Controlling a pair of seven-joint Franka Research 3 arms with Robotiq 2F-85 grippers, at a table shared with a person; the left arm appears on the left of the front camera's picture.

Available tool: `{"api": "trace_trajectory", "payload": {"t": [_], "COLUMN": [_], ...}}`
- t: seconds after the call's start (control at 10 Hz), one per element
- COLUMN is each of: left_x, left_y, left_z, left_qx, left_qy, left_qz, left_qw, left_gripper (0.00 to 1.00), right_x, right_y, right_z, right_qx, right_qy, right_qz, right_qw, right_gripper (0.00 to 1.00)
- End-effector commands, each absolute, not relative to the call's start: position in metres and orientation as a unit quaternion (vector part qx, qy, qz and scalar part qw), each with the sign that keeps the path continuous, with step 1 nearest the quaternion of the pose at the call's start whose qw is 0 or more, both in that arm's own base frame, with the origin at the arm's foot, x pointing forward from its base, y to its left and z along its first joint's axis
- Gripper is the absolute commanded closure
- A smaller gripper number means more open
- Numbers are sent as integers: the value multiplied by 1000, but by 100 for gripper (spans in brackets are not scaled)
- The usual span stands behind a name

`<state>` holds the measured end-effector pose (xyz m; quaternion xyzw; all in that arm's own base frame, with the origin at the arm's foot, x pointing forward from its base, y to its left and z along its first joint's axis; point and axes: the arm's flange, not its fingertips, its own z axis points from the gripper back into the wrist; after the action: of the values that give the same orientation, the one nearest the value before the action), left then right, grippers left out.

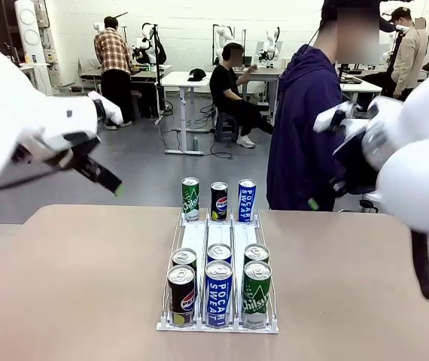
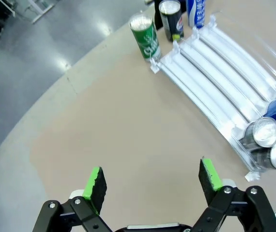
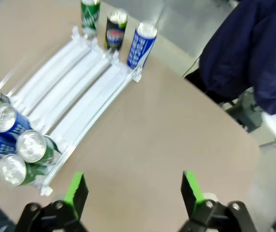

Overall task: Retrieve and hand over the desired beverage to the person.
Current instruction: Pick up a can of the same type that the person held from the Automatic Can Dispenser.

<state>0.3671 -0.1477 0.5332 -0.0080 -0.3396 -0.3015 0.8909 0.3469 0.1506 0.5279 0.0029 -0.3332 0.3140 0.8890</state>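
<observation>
Here the left gripper (image 2: 151, 173) and right gripper (image 3: 133, 184) hover open and empty above the tabletop (image 1: 64, 286), with the person (image 1: 301, 128) at its far edge.

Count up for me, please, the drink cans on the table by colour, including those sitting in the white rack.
green cans: 3
blue cans: 3
black cans: 3
Total: 9

White rack (image 1: 207, 235) on tan table (image 1: 71, 286); seemingly a black cap (image 1: 196, 74) far behind
</observation>
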Motion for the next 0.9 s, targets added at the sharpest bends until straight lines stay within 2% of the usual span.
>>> {"api": "trace_trajectory", "payload": {"t": [0.0,0.2,0.3,0.6,0.8], "left_x": [350,327,344,335,318], "left_y": [-148,-148,-147,-147,-85], "left_z": [566,589,582,591,621], "left_qx": [0,5,-4,-2,-160], "left_qy": [-346,-372,-357,-363,-292], "left_qz": [-306,-303,-306,-308,-379], "left_qw": [887,877,883,880,864], "left_gripper": [0,0,0,0,0], "right_x": [330,307,322,312,288], "right_y": [154,157,148,149,86], "right_z": [566,584,581,592,612], "right_qx": [3,-19,-1,-4,81], "right_qy": [-336,-345,-347,-349,-365], "right_qz": [316,318,317,321,341], "right_qw": [887,883,883,881,862], "right_gripper": [0,0,0,0,0]}}
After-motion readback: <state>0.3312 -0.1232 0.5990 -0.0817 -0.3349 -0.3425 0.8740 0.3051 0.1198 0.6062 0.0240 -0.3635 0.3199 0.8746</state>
